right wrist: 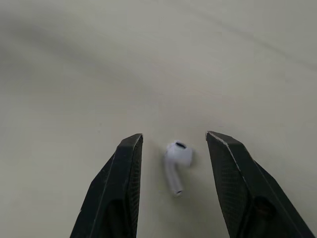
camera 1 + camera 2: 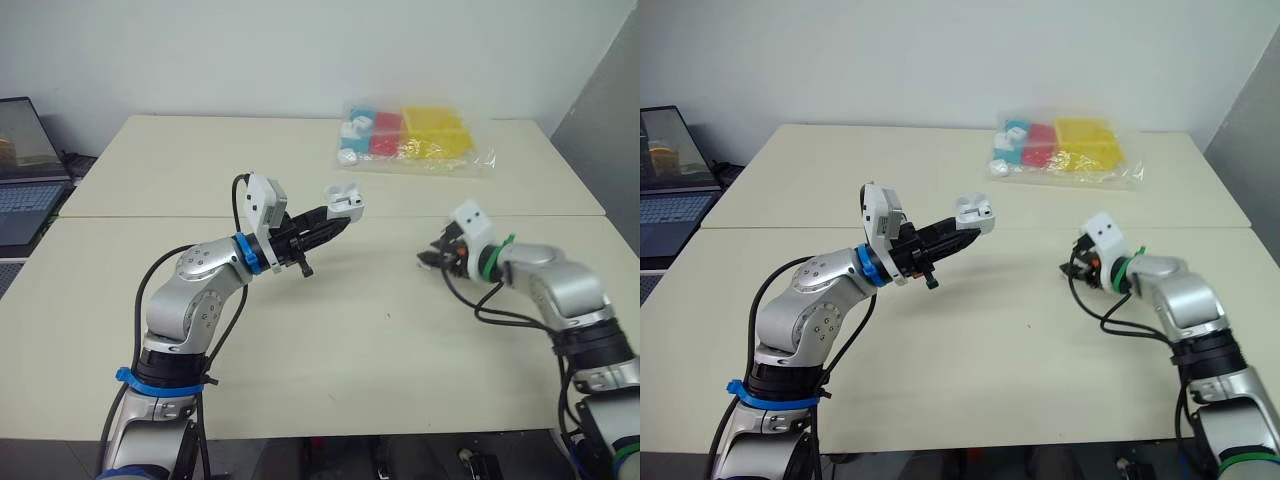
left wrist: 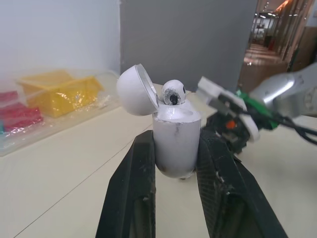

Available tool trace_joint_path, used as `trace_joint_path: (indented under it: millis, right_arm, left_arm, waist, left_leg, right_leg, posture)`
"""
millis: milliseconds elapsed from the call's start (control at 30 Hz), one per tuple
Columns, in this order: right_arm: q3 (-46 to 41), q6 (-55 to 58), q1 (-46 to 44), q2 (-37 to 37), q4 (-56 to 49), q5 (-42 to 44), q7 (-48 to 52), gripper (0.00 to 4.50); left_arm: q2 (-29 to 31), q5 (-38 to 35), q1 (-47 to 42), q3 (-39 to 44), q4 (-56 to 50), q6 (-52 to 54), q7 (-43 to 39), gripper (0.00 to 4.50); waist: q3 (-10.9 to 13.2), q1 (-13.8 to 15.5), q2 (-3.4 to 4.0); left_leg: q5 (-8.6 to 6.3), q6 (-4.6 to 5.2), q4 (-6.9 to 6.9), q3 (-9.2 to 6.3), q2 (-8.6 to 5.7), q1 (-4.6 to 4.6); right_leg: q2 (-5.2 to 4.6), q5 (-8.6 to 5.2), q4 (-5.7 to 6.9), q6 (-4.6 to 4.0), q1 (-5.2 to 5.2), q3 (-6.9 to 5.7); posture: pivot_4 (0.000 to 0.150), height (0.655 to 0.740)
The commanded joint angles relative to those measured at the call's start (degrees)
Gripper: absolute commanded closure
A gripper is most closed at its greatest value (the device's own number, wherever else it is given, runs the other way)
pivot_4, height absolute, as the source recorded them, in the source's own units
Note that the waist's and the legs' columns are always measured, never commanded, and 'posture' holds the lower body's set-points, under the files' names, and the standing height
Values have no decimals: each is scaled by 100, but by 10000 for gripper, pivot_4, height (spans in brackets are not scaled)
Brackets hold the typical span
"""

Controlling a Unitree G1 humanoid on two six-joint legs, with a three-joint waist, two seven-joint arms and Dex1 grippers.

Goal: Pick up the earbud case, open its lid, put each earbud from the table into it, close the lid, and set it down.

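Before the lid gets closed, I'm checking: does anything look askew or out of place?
The earbud in the open earbud case, held by the left gripper, stands proud of the rim, so it may not be fully seated. The other earbud lies on the table inside the open right gripper.

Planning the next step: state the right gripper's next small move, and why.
Probably close the right gripper on the loose earbud: the gripper is open around it on the table, while the left gripper holds the earbud case, lid open, with one seated earbud.
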Motion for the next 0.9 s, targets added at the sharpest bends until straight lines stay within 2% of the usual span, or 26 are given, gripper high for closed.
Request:
trace_joint_path:
  millis: [33, 267, 433, 533, 633, 833, 900]
  right_arm:
    - [-177, -325, -94, 48, 48, -207, -40, 24298]
    - [-183, -871, -30, 269, 683, -617, -162, 24298]
    - [-190, -929, 52, 337, 703, -678, -66, 24298]
    - [-169, -936, 148, 363, 651, -689, -10, 30661]
    - [-196, -875, 229, 385, 554, -642, 48, 40688]
    - [-176, -928, 368, 387, 439, -661, 151, 40950]
    - [-156, -850, 465, 21, 128, -639, 514, 40950]
  left_arm:
    - [-6, -122, -67, 92, -241, -3, 53, 37531]
    - [-20, -124, -197, 62, -162, 42, 22, 37531]
    - [-8, -125, -225, 44, -118, 43, -45, 37531]
    - [5, -119, -256, 34, -81, 34, -92, 37531]
    - [2, -105, -278, 38, -44, 18, -115, 37531]
    - [-35, -90, -306, 16, -6, 6, -141, 37531]
    - [-36, -86, -285, 13, -11, -5, -146, 37531]
  waist:
    - [0, -1, 0]
    - [0, -3, 0]
    - [0, -4, 0]
    - [0, -3, 0]
    - [0, -3, 0]
    - [-1, -1, 0]
    - [0, 9, 0]
  left_leg:
    - [0, 0, 1, 0, -1, 2]
    - [1, 0, 3, -1, 3, 13]
    - [1, 0, 7, -1, 2, 18]
    - [1, 0, 8, -2, 3, 19]
    - [1, 0, 10, -4, 2, 22]
    - [1, 1, 10, -7, 2, 21]
    - [1, 0, 8, -7, 2, 20]
  right_leg:
    - [-1, 0, 1, 0, 1, 0]
    - [6, 0, 4, 0, 8, -1]
    - [6, 0, 3, 0, 17, -1]
    - [6, 0, 3, 0, 18, -1]
    - [6, 0, 4, 0, 22, -2]
    - [6, 0, 3, 1, 23, -4]
    - [5, 0, 1, 1, 23, -5]
  posture:
    - [1500, 7400]
    - [1500, 7400]
    - [1500, 7400]
    - [1500, 7400]
    - [1500, 7400]
    - [1500, 7400]
    - [1500, 7400]
